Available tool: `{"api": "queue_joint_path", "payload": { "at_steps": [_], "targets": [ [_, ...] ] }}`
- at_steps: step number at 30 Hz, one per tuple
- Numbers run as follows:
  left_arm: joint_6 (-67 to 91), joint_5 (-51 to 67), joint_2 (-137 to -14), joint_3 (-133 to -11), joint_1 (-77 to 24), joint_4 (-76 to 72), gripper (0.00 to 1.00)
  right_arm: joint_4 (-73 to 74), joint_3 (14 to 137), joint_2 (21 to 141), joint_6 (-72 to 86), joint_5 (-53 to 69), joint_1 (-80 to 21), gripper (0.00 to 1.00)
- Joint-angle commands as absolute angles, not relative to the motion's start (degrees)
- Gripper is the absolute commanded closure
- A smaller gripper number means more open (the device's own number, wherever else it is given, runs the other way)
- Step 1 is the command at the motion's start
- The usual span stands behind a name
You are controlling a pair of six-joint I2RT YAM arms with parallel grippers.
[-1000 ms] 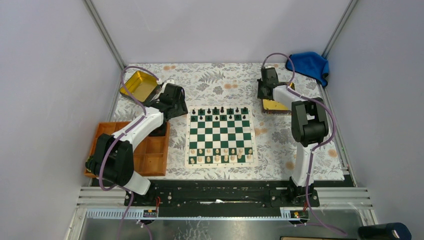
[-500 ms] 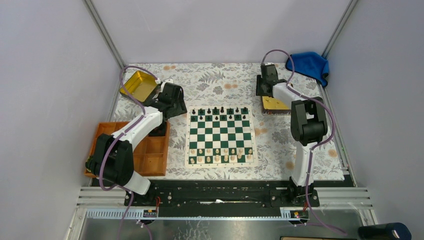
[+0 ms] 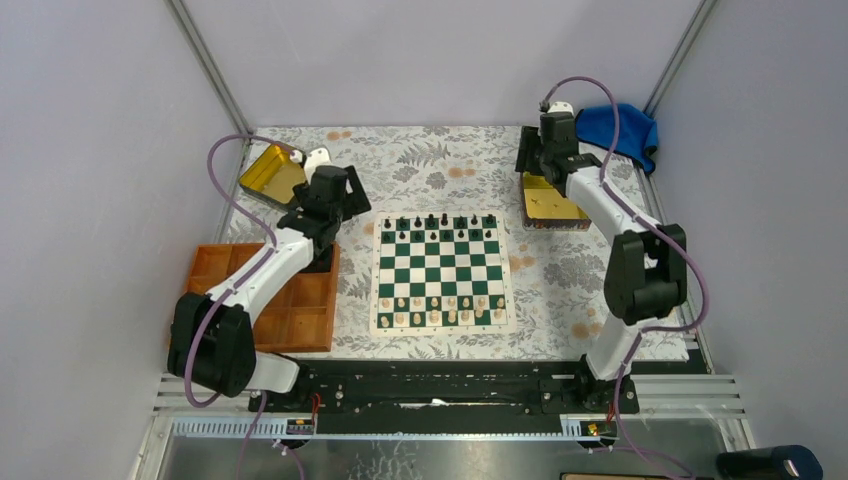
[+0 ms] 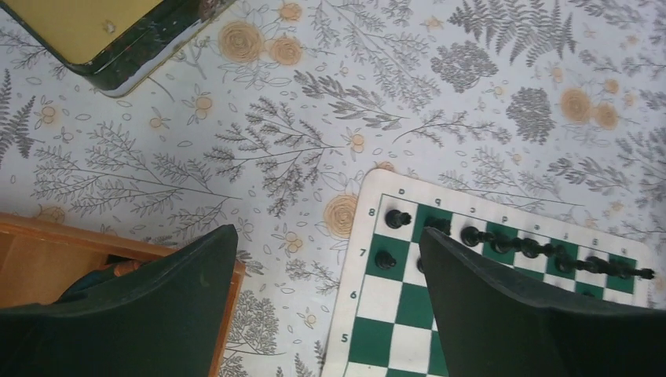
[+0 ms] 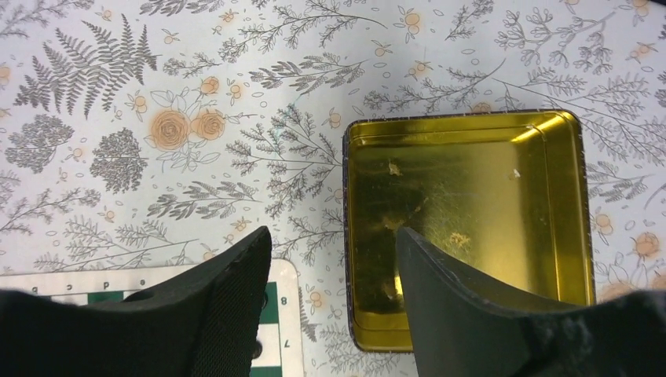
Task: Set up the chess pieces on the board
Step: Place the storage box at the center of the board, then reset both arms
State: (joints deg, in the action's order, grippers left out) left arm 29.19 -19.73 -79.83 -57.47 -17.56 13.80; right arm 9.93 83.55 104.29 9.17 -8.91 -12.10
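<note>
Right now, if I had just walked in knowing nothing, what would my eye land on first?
The green-and-white board in the middle of the flowery table, with black chess pieces lined along its far edge and cream pieces along the near one. The left gripper hangs open just off the board's far left corner. The right gripper hangs open by a shiny gold tin at the far right.
</note>
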Motion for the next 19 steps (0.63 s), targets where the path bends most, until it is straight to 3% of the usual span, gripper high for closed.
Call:
{"api": "queue_joint_path", "payload": {
  "at_steps": [1,16,19],
  "targets": [
    [28.1,-25.0,-78.7,-52.2,-17.2,2.8,0.05,11.7,80.2,98.0,11.3,-9.2,-12.3,0.33],
    [22.0,-25.2,-72.9,-43.7,-17.1,-4.2,0.01,5.7,64.1,83.7,13.3,-9.4,-12.5,0.29],
    [21.6,-25.3,-72.0,-43.1,-17.1,-3.6,0.01,4.8,63.1,82.6,13.4,-10.2,-12.8,0.24]
  ]
}}
